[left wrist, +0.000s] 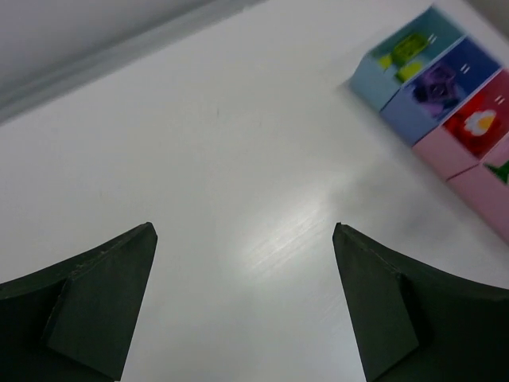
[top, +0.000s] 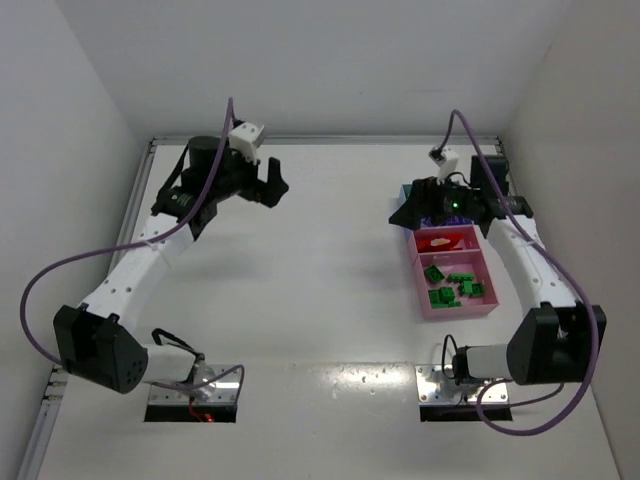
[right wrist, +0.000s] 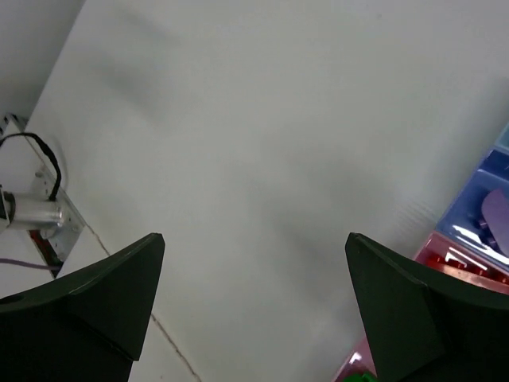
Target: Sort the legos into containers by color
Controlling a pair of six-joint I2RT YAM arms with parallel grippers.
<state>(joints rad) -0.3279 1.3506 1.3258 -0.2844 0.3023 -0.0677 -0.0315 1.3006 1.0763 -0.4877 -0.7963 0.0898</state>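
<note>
Lab test cell, white walls (top: pixel 330 60)

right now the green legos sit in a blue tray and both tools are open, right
Not quite. The green legos sit in a pink tray, not a blue one, as the top view shows. The rest holds: the left tool and right tool are both open.

Your left arm (top: pixel 140 262) reaches far forward, left gripper (left wrist: pixel 242 231) spread wide and empty. Your right arm (top: pixel 535 265) stretches forward too, right gripper (right wrist: pixel 254 239) likewise wide, empty, pointing inward.
</note>
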